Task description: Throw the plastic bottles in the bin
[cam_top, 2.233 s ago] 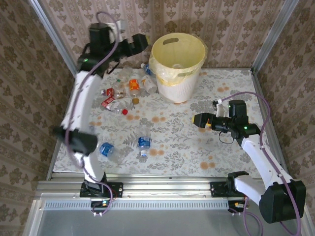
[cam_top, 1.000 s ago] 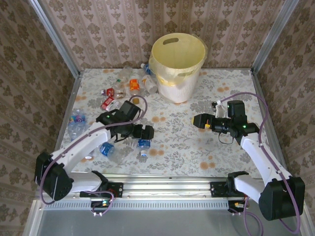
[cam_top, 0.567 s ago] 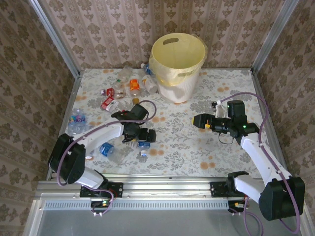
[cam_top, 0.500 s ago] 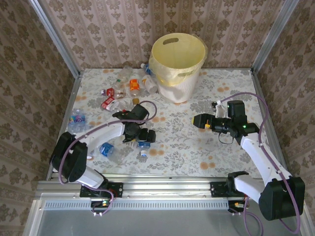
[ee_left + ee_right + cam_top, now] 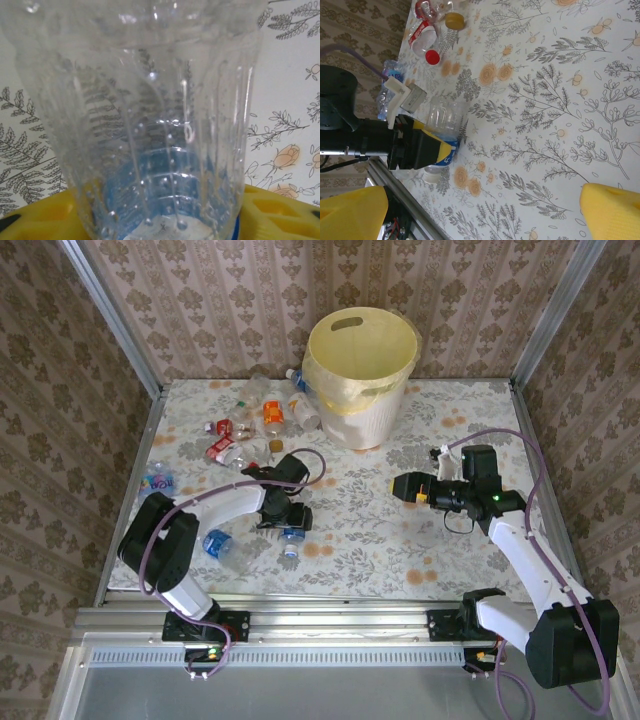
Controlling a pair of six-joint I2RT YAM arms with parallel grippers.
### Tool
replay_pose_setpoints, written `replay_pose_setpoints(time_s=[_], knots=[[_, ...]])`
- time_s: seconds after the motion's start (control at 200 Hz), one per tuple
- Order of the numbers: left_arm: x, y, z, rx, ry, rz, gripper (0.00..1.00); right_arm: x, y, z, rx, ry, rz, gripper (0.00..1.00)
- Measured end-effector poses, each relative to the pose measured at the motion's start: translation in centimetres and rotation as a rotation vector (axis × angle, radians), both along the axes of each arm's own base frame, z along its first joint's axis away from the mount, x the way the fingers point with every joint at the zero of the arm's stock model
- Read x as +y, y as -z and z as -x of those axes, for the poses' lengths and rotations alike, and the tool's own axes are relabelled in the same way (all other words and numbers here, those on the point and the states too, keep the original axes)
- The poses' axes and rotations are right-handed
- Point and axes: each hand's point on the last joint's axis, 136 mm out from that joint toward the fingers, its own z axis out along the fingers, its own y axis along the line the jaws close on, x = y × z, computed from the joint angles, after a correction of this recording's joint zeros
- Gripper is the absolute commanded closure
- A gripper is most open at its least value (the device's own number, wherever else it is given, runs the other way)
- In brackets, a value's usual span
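Bottle at hand: we see a clear bottle point(image 5: 150, 125) with a blue label lying on its side on the floral table point(image 5: 400, 540), left of the middle and towards the near edge.
Left claw: the left gripper point(image 5: 285, 519) is down over this bottle, with a yellow finger point(image 5: 40, 220) on either side of its body. They sit close against the plastic, but we cannot tell whether they are pinching it or only flanking it.
Other bottles: a crushed heap point(image 5: 250, 425) with red, orange and white labels lies at the far left, next to the bin. Another blue-labelled one point(image 5: 215, 543) lies just left of the left gripper, and one more point(image 5: 155, 482) is by the left wall.
Cap: a red cap point(image 5: 433, 57) is still on the neck of a red-labelled bottle in the heap.
Bin: the pale yellow bin point(image 5: 368, 412) stands upright at the far side, well apart from the bottle at hand.
Right claw: the right gripper point(image 5: 402, 485) hangs above the right half of the table with its fingers point(image 5: 612, 207) spread wide and nothing between them.
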Motion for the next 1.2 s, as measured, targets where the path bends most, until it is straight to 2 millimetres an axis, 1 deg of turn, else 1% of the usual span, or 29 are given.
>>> replay_pose_setpoints(time_s=[0.12,0.23,0.29,0.355,0.425,0.49,0.555,0.63,0.74,0.795,0.86,0.925,0.985,1.095,1.2], knots=[[0.0,0.0,-0.1,-0.002,0.003,0.001,0.58,0.0,0.1,0.0,0.001,0.0,0.0,0.0],[-0.1,-0.2,-0.1,-0.008,0.002,0.005,0.59,0.0,0.0,0.0,-0.001,0.0,0.0,0.0],[-0.1,-0.7,-0.3,-0.022,0.001,0.014,0.61,0.0,0.0,0.0,-0.001,0.0,0.0,0.0],[-0.2,-1.8,-0.6,-0.053,-0.002,0.039,0.61,0.0,0.0,0.0,-0.001,0.0,0.0,0.0],[-0.4,-3.7,-1.2,-0.104,-0.011,0.091,0.63,0.0,0.0,0.0,-0.001,0.0,0.0,0.0],[-0.6,-6.3,-2.0,-0.17,-0.025,0.167,0.64,0.0,0.0,0.0,-0.001,0.0,0.0,0.0],[-0.8,-9.5,-3.0,-0.253,-0.043,0.26,0.68,0.0,0.0,0.0,-0.001,0.0,0.0,0.0],[-0.7,-13.6,-4.1,-0.359,-0.072,0.383,0.72,0.0,0.0,0.0,-0.001,0.0,0.0,0.0],[0.0,-19.8,-5.7,-0.518,-0.124,0.564,0.75,0.0,0.0,0.0,-0.001,0.0,0.0,0.0],[0.5,-22.3,-6.3,-0.584,-0.146,0.64,0.77,0.0,0.0,0.0,-0.001,0.0,0.0,0.0],[0.6,-24.6,-6.8,-0.64,-0.154,0.714,0.77,0.0,0.0,0.0,-0.001,0.0,0.0,0.0],[0.6,-26.2,-7.1,-0.68,-0.156,0.783,0.79,0.0,0.0,0.0,-0.001,0.0,0.0,0.0],[0.6,-27.1,-7.5,-0.704,-0.164,0.832,0.8,0.0,0.0,0.0,-0.001,0.0,0.0,0.0],[0.8,-27.4,-8.0,-0.721,-0.184,0.886,0.8,0.0,0.0,0.0,-0.001,0.0,0.0,0.0],[0.4,-27.8,-8.1,-0.724,-0.182,0.921,0.8,0.0,0.0,0.0,-0.001,0.0,0.0,0.0]])
